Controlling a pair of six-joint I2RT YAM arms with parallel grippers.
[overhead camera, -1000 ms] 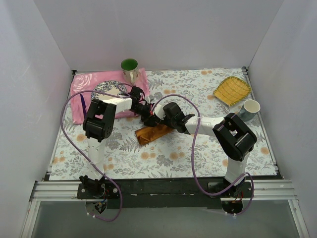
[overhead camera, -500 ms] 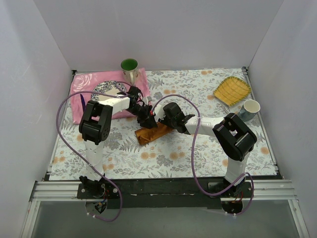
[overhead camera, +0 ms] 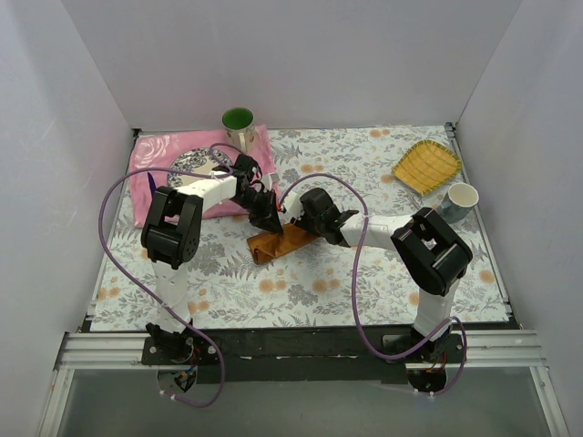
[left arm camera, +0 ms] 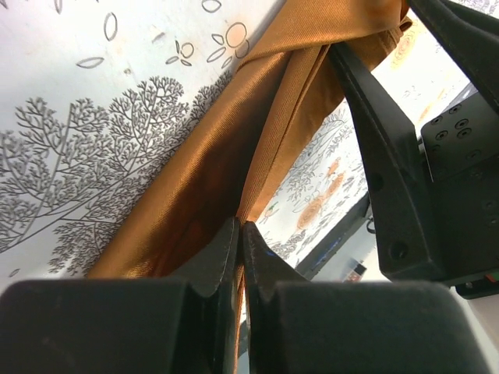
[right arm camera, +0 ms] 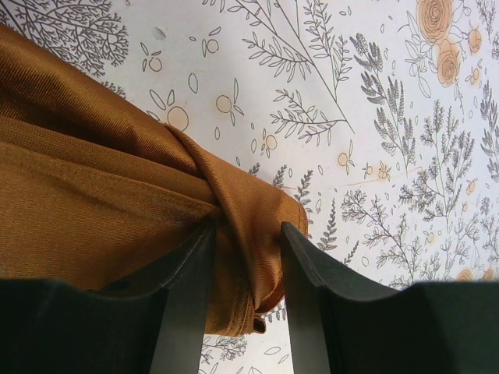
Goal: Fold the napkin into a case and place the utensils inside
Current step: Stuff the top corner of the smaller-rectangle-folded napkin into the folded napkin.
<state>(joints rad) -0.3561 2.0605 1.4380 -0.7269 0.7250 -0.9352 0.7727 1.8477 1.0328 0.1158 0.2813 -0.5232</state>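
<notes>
L gripper (left arm camera: 238, 231) pressed tight, pinching napkin (left arm camera: 195, 187) edge; R gripper (right arm camera: 247, 234) half-spread, straddling a bunched fold. Napkin lies crumpled on floral table (overhead camera: 364, 273).

Centre: napkin (overhead camera: 278, 244); back-left: plate (overhead camera: 187, 162) on larger cloth (overhead camera: 146, 189), mug (overhead camera: 239, 126) behind; back-right: tray (overhead camera: 426, 166).

Top view high, rear, looking down on whole table (overhead camera: 383, 282); 2 wrist views close, both on napkin (left arm camera: 226, 140) (right arm camera: 93, 218).

plain rust-orange napkin (overhead camera: 278, 244), white floral tablecloth (overhead camera: 364, 164), pink cloth (overhead camera: 150, 157), green mug (overhead camera: 238, 121), yellow tray (overhead camera: 426, 166)
</notes>
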